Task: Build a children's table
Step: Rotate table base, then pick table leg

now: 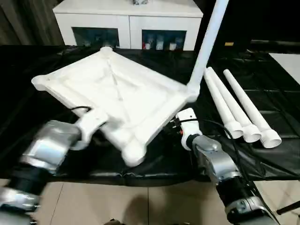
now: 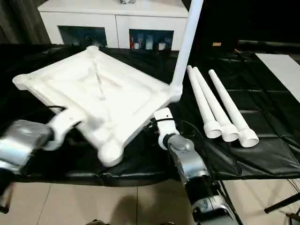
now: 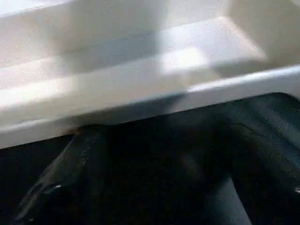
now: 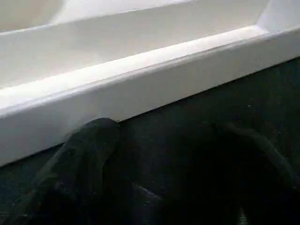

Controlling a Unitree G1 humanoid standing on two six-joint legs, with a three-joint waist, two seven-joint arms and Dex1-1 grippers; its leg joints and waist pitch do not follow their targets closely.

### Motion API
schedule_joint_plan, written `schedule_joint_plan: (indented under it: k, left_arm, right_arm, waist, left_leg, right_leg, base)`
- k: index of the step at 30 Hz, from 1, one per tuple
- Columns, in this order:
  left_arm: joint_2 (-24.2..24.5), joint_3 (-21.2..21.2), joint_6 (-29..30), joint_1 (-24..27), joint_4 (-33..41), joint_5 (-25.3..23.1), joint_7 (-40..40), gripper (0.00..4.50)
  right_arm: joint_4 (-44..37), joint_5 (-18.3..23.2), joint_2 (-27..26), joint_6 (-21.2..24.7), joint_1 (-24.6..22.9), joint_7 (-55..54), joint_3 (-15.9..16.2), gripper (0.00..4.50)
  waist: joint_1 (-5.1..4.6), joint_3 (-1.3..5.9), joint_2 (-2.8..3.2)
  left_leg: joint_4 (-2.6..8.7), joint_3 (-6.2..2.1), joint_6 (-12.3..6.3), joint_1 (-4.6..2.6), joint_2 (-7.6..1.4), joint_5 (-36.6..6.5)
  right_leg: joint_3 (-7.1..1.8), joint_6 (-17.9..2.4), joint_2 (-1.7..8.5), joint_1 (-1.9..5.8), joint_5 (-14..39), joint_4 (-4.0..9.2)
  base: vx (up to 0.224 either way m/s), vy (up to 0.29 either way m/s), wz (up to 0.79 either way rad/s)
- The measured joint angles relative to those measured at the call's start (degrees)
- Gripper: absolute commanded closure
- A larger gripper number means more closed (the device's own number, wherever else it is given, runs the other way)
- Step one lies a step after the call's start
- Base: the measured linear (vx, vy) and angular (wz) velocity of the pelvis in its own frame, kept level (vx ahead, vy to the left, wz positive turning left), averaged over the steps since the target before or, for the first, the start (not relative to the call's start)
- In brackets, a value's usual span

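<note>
No writing or brand mark can be read anywhere. A black crinkled sheet covers the worktop (image 1: 262,159); pale floor tiles (image 1: 140,201) lie near, a white cabinet (image 1: 129,21) far. The tabletop (image 1: 117,93) lies underside up at centre-left, one leg (image 1: 208,42) upright in its right corner socket, three loose legs (image 1: 234,105) to the right. The left hand (image 3: 140,187) and right hand (image 4: 159,178) both stand wide at the tabletop's near rims, holding nothing.
</note>
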State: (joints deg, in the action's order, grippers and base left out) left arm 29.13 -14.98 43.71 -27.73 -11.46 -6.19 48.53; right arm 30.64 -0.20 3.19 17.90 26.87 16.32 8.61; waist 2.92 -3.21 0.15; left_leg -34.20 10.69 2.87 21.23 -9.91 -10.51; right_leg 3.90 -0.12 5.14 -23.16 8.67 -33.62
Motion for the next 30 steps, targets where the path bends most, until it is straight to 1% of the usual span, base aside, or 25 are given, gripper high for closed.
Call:
schedule_joint_plan:
  k: [1,2,4,5,8,10,11,13,15,16,17,18,20,21,23,25,27,30]
  left_arm:
    - [-0.74,0.02,-0.18,-0.19,-0.17,0.03,-0.92,0.18]
    - [-2.99,0.2,-0.74,-0.72,-0.89,0.33,-2.46,0.09]
    - [-6.29,0.73,-1.91,-1.91,-2.35,0.85,-4.97,0.09]
    - [-8.76,1.4,-3.1,-2.7,-3.43,1.34,-6.41,0.09]
    - [-11.37,1.5,-6.75,-4.17,-5.85,1.46,-8.69,0.09]
    - [-13.93,1.47,-10.06,-4.5,-8.02,1.4,-11.03,0.09]
    - [-14.95,1.39,-10.91,-4.68,-8.7,1.35,-12.09,0.09]
    - [-15.42,0.92,-11.19,-5.15,-8.73,1.22,-12.6,0.09]
    - [-15.43,0.18,-11.23,-5.91,-8.21,1.17,-12.12,0.09]
    - [-15.24,0.14,-11.32,-5.94,-7.77,1.18,-11.75,0.03]
    - [-14.18,-0.4,-11.77,-5.84,-6.66,1.36,-10.11,0.0]
    - [-13.03,-0.86,-12.17,-5.73,-5.75,1.56,-8.68,0.0]
    - [-9.83,-1.16,-12.91,-4.53,-3.02,2.49,-4.65,0.0]
    - [-8.63,-1.08,-12.95,-3.88,-2.27,2.97,-3.1,0.0]
    - [-6.92,-1.06,-13.02,-3.09,-1.79,4.01,-0.5,0.0]
    - [-6.14,-1.04,-13.03,-2.98,-1.58,4.85,1.28,0.0]
    - [-5.36,-0.95,-13.79,-2.95,-0.68,5.8,2.94,0.0]
    - [-4.26,-0.31,-14.54,-2.9,3.21,9.1,6.94,0.0]
  right_arm:
    - [0.1,0.0,-0.14,-0.02,0.04,0.31,0.02,0.64]
    - [0.34,0.0,-0.33,-0.45,0.11,0.56,0.12,0.64]
    - [1.07,0.0,-0.6,-1.21,0.59,1.01,0.27,0.64]
    - [1.23,-0.03,-0.85,-2.06,0.76,0.99,0.27,0.64]
    - [1.27,-0.23,-0.65,-3.25,1.42,-0.35,-0.36,0.64]
    - [1.26,-0.48,-0.12,-3.52,1.46,-2.6,-1.6,0.64]
    - [1.11,-0.67,0.43,-3.54,1.46,-3.82,-2.17,0.64]
    - [0.44,-0.7,1.18,-3.31,1.46,-4.84,-2.88,0.64]
    - [-3.18,-0.76,2.32,-1.35,1.42,-5.18,-3.42,0.64]
    - [-4.71,-0.81,2.88,-0.54,1.49,-5.24,-3.8,0.47]
    - [-6.56,-1.1,4.25,1.91,1.9,-5.24,-3.84,0.37]
    - [-7.29,-1.37,5.34,3.35,2.25,-5.25,-4.33,0.37]
    - [-7.52,-1.44,7.81,6.58,3.45,-5.34,-6.65,0.18]
    - [-6.66,-1.34,8.94,7.55,4.54,-5.8,-7.83,0.08]
    - [-4.46,-1.28,11.22,8.9,7.38,-6.99,-10.34,0.08]
    - [-2.17,-0.63,12.61,9.32,10.15,-7.74,-11.49,0.08]
    - [1.13,-0.1,13.5,9.48,13.33,-8.1,-11.89,0.08]
    - [7.31,0.56,15.81,11.59,17.29,-7.52,-13.18,0.08]
  waist:
    - [-0.01,0.0,0.0]
    - [0.04,-0.01,-0.01]
    - [0.15,-0.03,-0.04]
    - [0.28,-0.03,-0.04]
    - [0.25,-0.04,-0.04]
    - [0.33,-0.04,-0.03]
    - [0.31,-0.07,0.02]
    - [0.18,-0.11,0.09]
    - [0.09,-0.12,0.16]
    - [0.09,-0.08,0.2]
    - [0.05,-0.08,0.29]
    - [0.0,-0.08,0.33]
    - [-0.2,-0.06,0.45]
    - [-0.35,-0.08,0.53]
    - [-0.59,-0.11,0.58]
    - [-0.77,-0.11,0.58]
    - [-0.9,-0.11,0.57]
    - [-0.89,-0.11,0.56]
  left_leg:
    - [0.0,0.0,0.0,0.01,0.0,0.0]
    - [0.0,-0.01,0.0,0.01,-0.01,0.0]
    - [0.0,-0.01,-0.01,0.09,-0.01,0.0]
    - [-0.01,0.0,-0.01,0.1,0.0,0.01]
    - [-0.02,0.0,-0.02,0.16,0.0,0.01]
    - [-0.02,0.0,-0.02,0.24,0.0,0.01]
    - [-0.02,0.0,-0.02,0.26,0.0,0.01]
    - [-0.02,0.01,-0.03,0.32,0.0,0.02]
    - [0.0,0.01,-0.03,0.37,-0.02,0.02]
    - [0.0,0.0,-0.03,0.36,-0.04,0.02]
    - [0.0,0.0,-0.04,0.36,-0.05,0.02]
    - [0.0,0.0,-0.04,0.36,-0.06,0.02]
    - [-0.01,0.0,-0.04,0.35,-0.07,0.02]
    - [-0.02,0.02,-0.04,0.34,-0.07,0.02]
    - [-0.02,0.07,-0.04,0.35,-0.06,0.02]
    - [-0.03,0.08,-0.03,0.34,-0.06,0.02]
    - [-0.05,0.09,-0.03,0.27,-0.06,0.01]
    - [-0.05,0.1,-0.02,0.24,-0.06,0.01]
  right_leg:
    - [0.01,0.02,0.0,-0.01,0.01,0.0]
    - [0.01,0.02,0.0,0.0,0.01,0.0]
    - [0.01,0.03,0.0,-0.02,0.02,0.0]
    - [0.0,0.03,0.01,-0.01,0.02,0.01]
    - [0.01,0.04,0.01,-0.03,0.02,0.06]
    - [0.01,0.05,0.01,-0.04,0.03,0.07]
    - [0.01,0.0,0.01,-0.07,0.0,0.07]
    - [0.02,-0.22,0.01,-0.11,-0.14,0.06]
    - [0.03,-0.24,0.0,-0.19,-0.16,0.02]
    - [0.03,-0.19,-0.01,-0.19,-0.13,0.0]
    - [0.03,-0.15,-0.04,-0.2,-0.1,-0.01]
    - [0.02,-0.13,-0.06,-0.2,-0.08,0.01]
    - [0.0,-0.04,-0.07,-0.21,-0.01,0.0]
    - [-0.01,-0.04,-0.06,-0.21,0.02,-0.03]
    - [-0.04,-0.04,-0.06,-0.25,0.02,-0.06]
    - [-0.04,-0.04,-0.05,-0.28,0.02,-0.16]
    - [-0.05,-0.04,-0.04,-0.29,0.03,-0.34]
    - [-0.05,-0.04,-0.02,-0.3,0.03,-0.43]
  base:
    - [0.0,0.0,0.0]
    - [0.0,0.0,0.0]
    - [0.0,0.0,0.0]
    - [0.0,0.0,0.0]
    - [0.0,0.0,0.0]
    - [0.0,0.0,0.0]
    - [0.0,0.0,0.0]
    - [0.0,0.0,0.0]
    - [0.0,0.0,0.0]
    - [0.0,0.0,0.0]
    - [0.0,0.0,0.0]
    - [0.0,0.0,0.0]
    - [0.0,0.0,0.0]
    - [0.0,0.0,0.0]
    - [0.0,0.0,0.0]
    - [0.0,0.0,0.0]
    - [0.0,0.0,0.0]
    - [0.0,0.0,0.0]
